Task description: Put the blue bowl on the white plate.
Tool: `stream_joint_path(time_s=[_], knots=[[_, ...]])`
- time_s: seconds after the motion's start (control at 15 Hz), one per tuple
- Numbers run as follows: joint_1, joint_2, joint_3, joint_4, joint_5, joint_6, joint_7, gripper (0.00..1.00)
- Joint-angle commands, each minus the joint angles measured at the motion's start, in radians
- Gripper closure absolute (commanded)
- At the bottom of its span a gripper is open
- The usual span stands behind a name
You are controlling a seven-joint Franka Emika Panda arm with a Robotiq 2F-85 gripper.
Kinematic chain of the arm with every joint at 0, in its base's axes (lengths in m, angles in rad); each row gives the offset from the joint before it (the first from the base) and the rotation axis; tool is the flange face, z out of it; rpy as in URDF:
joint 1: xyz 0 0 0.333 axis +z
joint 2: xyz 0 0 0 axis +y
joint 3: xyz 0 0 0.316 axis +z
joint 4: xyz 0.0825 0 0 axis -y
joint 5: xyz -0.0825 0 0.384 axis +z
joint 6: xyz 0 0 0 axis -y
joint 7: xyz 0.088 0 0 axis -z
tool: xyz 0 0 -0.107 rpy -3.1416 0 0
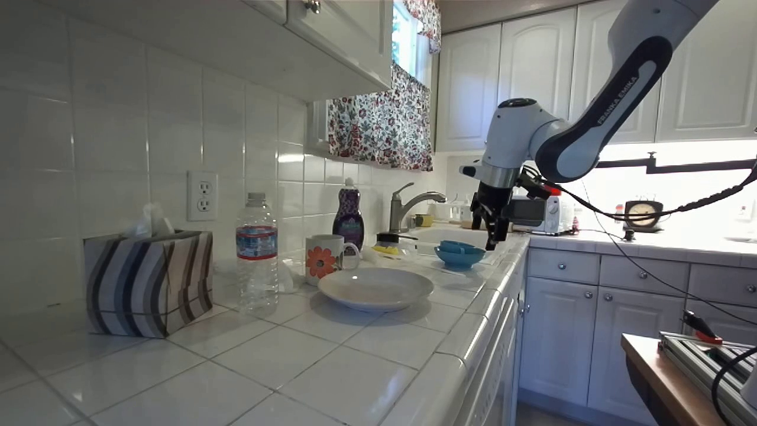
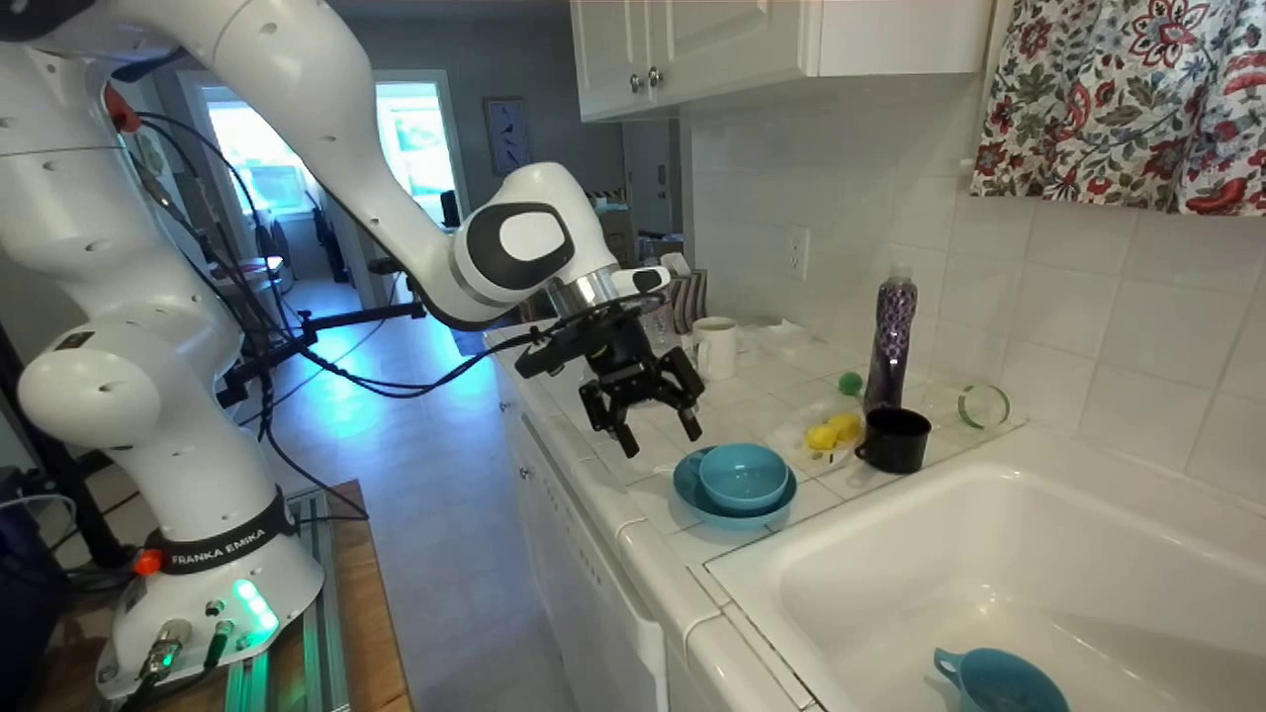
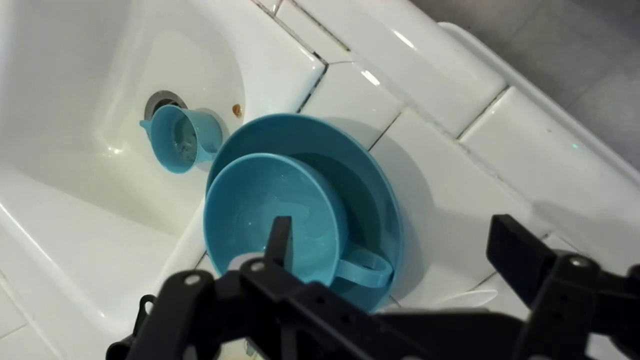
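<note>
The bowl sits below the jaws, untouched, with a cup nested in it. The gripper has its jaws spread wide and nothing between them. The task looks barely begun: grasping, carrying and placing remain. The plate lies well apart from the jaws, away from the sink, a mug near it. The cup may obstruct a grip on the bowl's rim; farther from the jaws, a second cup is in the sink.
</note>
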Motion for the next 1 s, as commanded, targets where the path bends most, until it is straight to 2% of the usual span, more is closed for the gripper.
stream_joint_path(time_s=[0.0, 0.27, 0.4, 0.47, 0.87, 0.93], knots=[[0.005, 0.070, -0.006, 0.040, 0.049, 0.015, -0.014, 0.00], [0.008, 0.110, 0.000, 0.058, 0.066, 0.007, -0.010, 0.00], [0.012, 0.124, 0.003, 0.064, 0.062, 0.003, -0.006, 0.07], [0.014, 0.129, 0.004, 0.067, 0.062, 0.002, -0.006, 0.06], [0.021, 0.144, 0.006, 0.078, 0.052, -0.004, 0.003, 0.23], [0.021, 0.145, 0.006, 0.081, 0.049, -0.005, 0.007, 0.23]])
